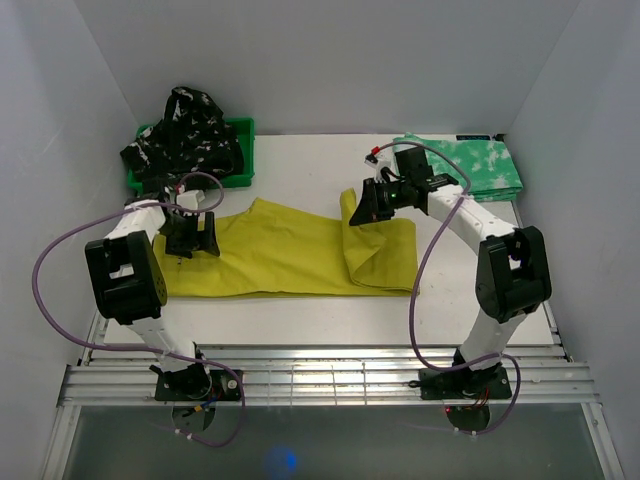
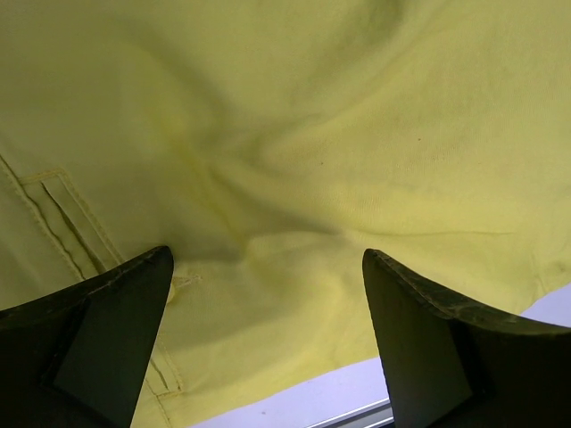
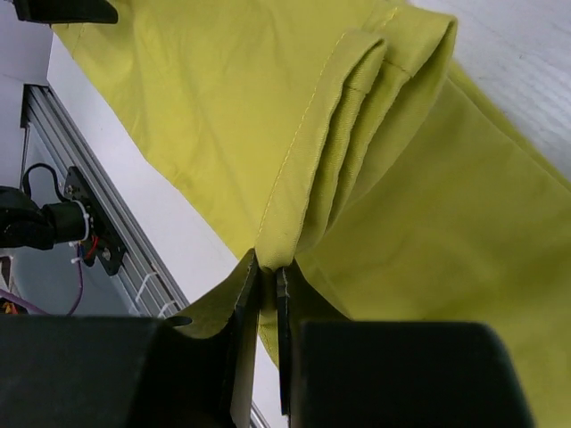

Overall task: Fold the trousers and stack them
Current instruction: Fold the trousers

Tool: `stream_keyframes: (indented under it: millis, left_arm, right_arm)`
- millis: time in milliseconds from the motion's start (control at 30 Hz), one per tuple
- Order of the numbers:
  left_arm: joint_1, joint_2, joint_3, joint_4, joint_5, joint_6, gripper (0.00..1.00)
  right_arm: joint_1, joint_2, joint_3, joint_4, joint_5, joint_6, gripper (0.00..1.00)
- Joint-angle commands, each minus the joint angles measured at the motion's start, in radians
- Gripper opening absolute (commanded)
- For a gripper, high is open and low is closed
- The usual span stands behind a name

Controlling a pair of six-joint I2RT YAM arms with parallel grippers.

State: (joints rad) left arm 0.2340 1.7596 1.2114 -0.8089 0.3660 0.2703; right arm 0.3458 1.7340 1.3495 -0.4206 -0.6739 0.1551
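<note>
- The left arm is bending at the elbow and reaching forward over the left end of the long plain mustard-yellow cloth trousers [image 1: 290,255], with the left tool [image 1: 192,238] pointing down at them.
- That tool's two dark fingers [image 2: 107,330] are standing spread wide over the yellow cloth, beside a stitched pocket seam; whether they are touching the cloth I cannot tell.
- The right arm is rising from its base and angling its forearm forward and to the left, with the right tool [image 1: 365,208] hanging over the right part of the yellow pair.
- The right tool is pinching a folded, hemmed edge of the yellow trousers, its fingers pressed together on the cloth.
- The yellow pair is lying across the middle of the white bench [image 1: 310,165], its right end doubled back.
- Three pairs are showing: the yellow one, a folded green-and-white mottled pair [image 1: 475,165] lying at the far right of the bench, and a crumpled black pair with white pattern [image 1: 185,135] sitting in the one green plastic bin [image 1: 240,150] at far left.
</note>
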Motion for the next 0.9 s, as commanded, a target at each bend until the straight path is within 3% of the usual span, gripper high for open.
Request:
stream_keyframes:
  millis: [0, 200, 867]
  left_arm:
    - [0.005, -0.031, -0.044, -0.003, 0.017, -0.020, 0.98]
    - [0.005, -0.031, -0.098, 0.005, -0.044, -0.046, 0.98]
    - [0.005, -0.054, -0.162, 0.036, -0.061, -0.068, 0.98]
  right_arm:
    - [0.038, 0.028, 0.034, 0.103, 0.023, 0.095, 0.08]
    - [0.091, 0.085, 0.066, 0.174, 0.008, 0.190, 0.08]
    - [0.205, 0.168, 0.132, 0.155, 0.050, 0.258, 0.08]
